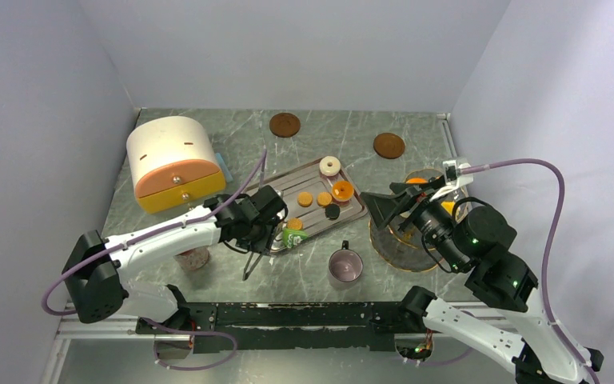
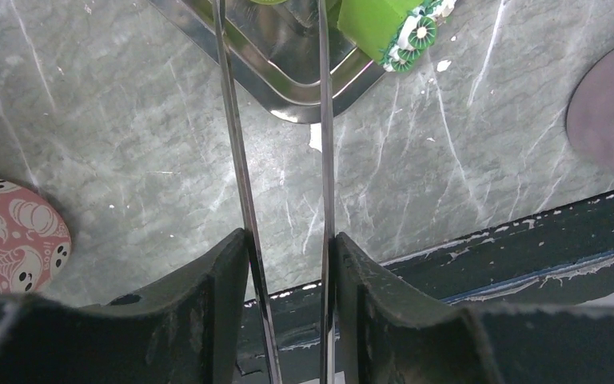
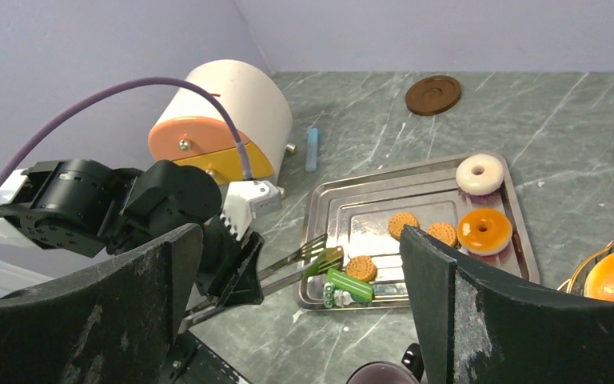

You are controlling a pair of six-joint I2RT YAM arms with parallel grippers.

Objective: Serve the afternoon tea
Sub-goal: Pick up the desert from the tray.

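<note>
1. The left gripper is clamping a pair of metal tongs partway along the blades; the blades are standing apart, with their tips open over the near corner of the steel tray.
2. The green treat is lying across the tray's near rim, just beside the tong tips; whether a tip is touching it cannot be told.
3. The other treats are sitting on the tray: the cream ring at the far corner, the orange ring beside it, the biscuits mid-tray and a black piece nearer the edge; the mug is standing upright on the table, near the tray's near corner but apart from it.
4. The right gripper is hanging with its jaws wide apart and holding nothing, above a glass dish on the right.
5. Judgement: the step in hand appears to be taking up the green treat with the tongs; the tips should be straddling it squarely across its short side before any squeeze.
6. Judgement: the closing should be slow, since the treat is overhanging the rim and a glancing blade could be pushing it onto the table; the lift should be going straight up to clear the rim.
7. Judgement: the blades look thin and springy; an uneven squeeze risks twisting them and flicking the treat away.
</note>
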